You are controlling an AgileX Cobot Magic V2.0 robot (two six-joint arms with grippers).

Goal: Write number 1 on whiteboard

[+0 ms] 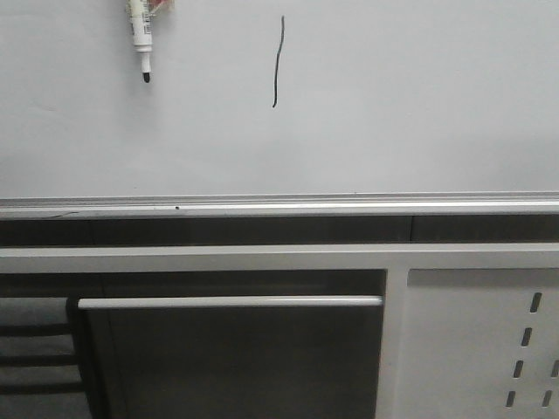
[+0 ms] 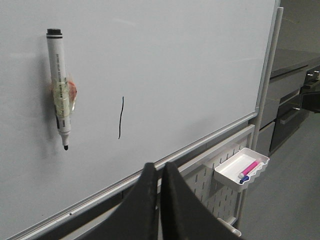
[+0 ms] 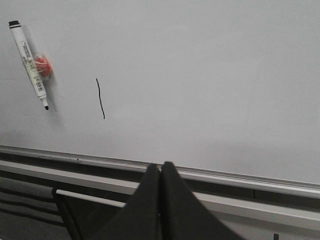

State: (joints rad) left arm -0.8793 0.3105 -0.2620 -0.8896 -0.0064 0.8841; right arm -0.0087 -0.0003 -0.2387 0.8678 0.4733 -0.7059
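The whiteboard [image 1: 419,113] fills the upper part of the front view, with a silver rail [image 1: 279,206] along its lower edge. The number 1 [image 1: 278,63] is a thin, slightly curved black stroke on it; it also shows in the left wrist view [image 2: 120,118] and the right wrist view [image 3: 100,99]. A white marker pen [image 1: 140,39] with a black tip hangs on the board left of the stroke, on a red-orange holder [image 3: 43,66]. My left gripper [image 2: 160,166] and right gripper [image 3: 160,166] are both shut and empty, away from the board, below its rail.
A white perforated metal panel [image 1: 476,340] stands below the board at the right. A white tray [image 2: 242,169] on it holds a pink marker [image 2: 249,168] and a blue item. A horizontal white bar [image 1: 229,302] crosses a dark opening below the board.
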